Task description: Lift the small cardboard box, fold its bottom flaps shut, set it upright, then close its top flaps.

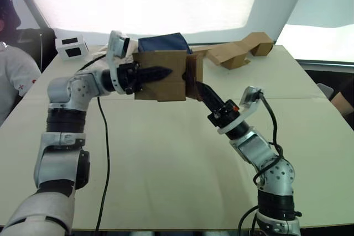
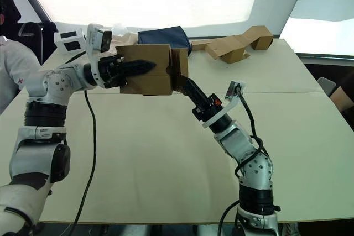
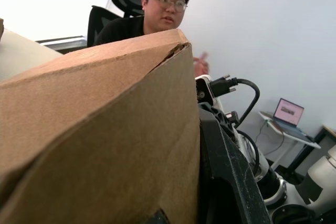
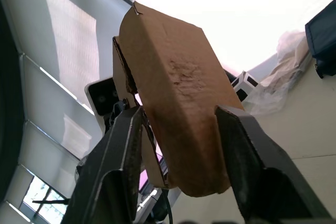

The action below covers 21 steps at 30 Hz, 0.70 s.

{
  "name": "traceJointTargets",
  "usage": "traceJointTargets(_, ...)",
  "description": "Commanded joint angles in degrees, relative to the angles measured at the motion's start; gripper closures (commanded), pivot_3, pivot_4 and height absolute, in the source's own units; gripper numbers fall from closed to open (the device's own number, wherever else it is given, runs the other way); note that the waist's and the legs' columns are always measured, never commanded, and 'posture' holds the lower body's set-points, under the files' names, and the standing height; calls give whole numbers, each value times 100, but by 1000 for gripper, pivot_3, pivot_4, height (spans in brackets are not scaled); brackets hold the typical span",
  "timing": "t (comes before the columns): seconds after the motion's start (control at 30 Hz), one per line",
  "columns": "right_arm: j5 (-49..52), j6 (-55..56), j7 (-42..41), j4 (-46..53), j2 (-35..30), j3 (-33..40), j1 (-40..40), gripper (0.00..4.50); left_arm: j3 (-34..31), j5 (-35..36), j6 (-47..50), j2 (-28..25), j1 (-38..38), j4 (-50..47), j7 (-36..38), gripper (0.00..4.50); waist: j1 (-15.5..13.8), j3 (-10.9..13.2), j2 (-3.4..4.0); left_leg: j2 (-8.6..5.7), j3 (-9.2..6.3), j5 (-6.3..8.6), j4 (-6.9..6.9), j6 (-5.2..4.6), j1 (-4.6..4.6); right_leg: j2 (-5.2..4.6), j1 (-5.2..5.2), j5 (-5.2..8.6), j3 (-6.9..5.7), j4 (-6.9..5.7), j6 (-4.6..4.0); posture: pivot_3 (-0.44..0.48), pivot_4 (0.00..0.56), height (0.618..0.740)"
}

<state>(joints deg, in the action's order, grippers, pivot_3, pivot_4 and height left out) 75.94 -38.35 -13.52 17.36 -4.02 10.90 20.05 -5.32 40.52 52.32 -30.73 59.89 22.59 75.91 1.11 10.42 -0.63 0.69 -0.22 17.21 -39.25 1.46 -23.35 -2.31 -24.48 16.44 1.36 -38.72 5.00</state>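
Writing or brand marks cannot be read anywhere; the small cardboard box (image 1: 160, 75) is plain brown on every face that shows. At the far left a person's white sleeve (image 1: 14, 75) sits beside the table (image 1: 166, 158), and near the table's far left corner stands a white box with dark windows (image 1: 72, 47), its face too small to read. A black cable (image 1: 104, 153) runs across the tabletop under the left arm. The left gripper (image 1: 160, 73) holds the box in the air above the table, 1 black finger lying flat across the near face, clamped on the box wall. Behind the box lies a dark blue cloth item (image 1: 164, 42). The right gripper (image 1: 198, 88) reaches up to the box's right end, its 2 fingers spread apart on either side of a flap (image 4: 173, 129) in the right wrist view. Farther right, at the back edge, lie bent brown cardboard pieces (image 1: 240, 51), well apart from the box.
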Motion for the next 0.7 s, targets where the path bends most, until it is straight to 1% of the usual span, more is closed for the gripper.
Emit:
traceJointTargets(0.03,298,91,41,61,88,114,3,1966,-141,109,6,-79,114,-56,45,4500,0,0,0,0,0,0,0,0,0,0,0,0,0,0,0,0,150,740)
traceJointTargets(0.23,448,96,110,51,188,120,-35,1966,-157,138,31,-76,115,-56,40,4500,1,0,0,0,0,0,0,0,0,0,0,0,0,0,0,0,150,740)
traceJointTargets(0.3,402,111,129,50,219,86,-59,2481,-157,148,45,-73,114,-61,40,4500,1,0,0,0,0,0,0,0,0,0,0,0,0,0,0,0,150,740)
traceJointTargets(0.33,384,116,133,51,234,72,-67,2611,-157,154,52,-70,112,-67,39,4500,1,0,0,0,0,0,0,0,0,0,0,0,0,-1,0,0,150,740)
traceJointTargets(0.43,375,130,143,44,270,47,-76,3826,-158,163,72,-60,111,-83,40,4500,1,0,0,0,0,0,0,0,0,0,0,0,0,-1,0,0,150,740)
traceJointTargets(0.47,377,134,142,43,279,39,-74,4143,-160,163,74,-57,110,-84,39,4500,2,0,0,0,0,0,0,0,0,0,0,0,0,-1,0,0,150,740)
traceJointTargets(0.7,293,181,138,19,294,-32,-33,4143,-163,157,51,-17,104,-88,10,4500,2,0,0,0,0,0,0,0,0,0,0,0,0,-1,0,0,150,740)
